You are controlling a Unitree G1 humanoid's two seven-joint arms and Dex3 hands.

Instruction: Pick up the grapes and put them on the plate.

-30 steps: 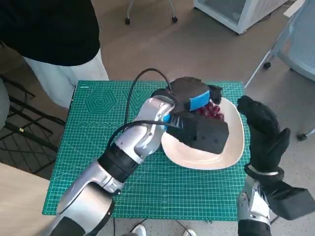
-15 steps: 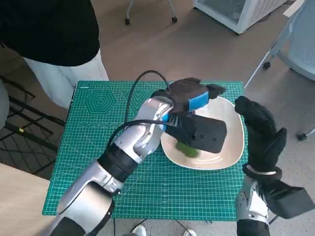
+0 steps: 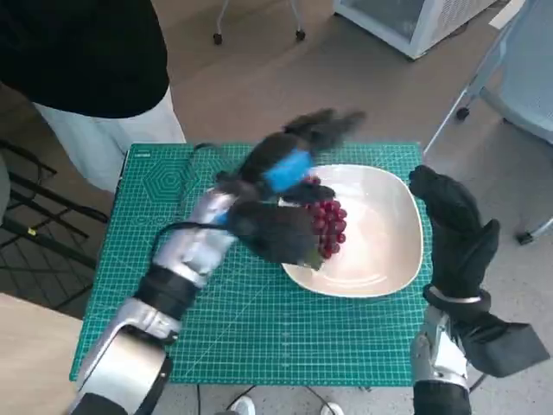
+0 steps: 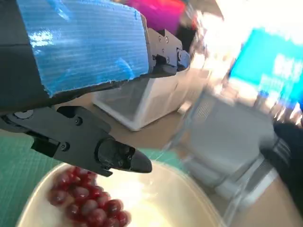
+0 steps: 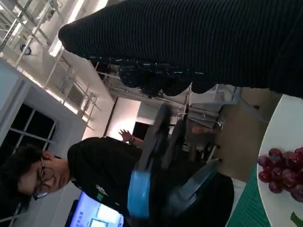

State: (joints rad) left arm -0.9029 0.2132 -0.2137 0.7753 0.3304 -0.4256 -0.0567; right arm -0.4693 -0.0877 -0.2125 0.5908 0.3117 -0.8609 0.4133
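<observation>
While both hands [image 3: 298,156] [image 3: 454,226] hover spread, grapes [image 3: 327,224] lie on plate [image 3: 389,251], green mat [image 3: 173,216] beneath.

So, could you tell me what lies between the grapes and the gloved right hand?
In the head view, only bare plate lies between the grapes and the right hand.

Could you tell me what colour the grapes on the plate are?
Dark red grapes; the head view shows them best.

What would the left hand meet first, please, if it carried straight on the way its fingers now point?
Probably nothing on the table: the left hand is blurred, its fingers pointing past the green mat's far edge toward bare floor, above the grapes.
</observation>
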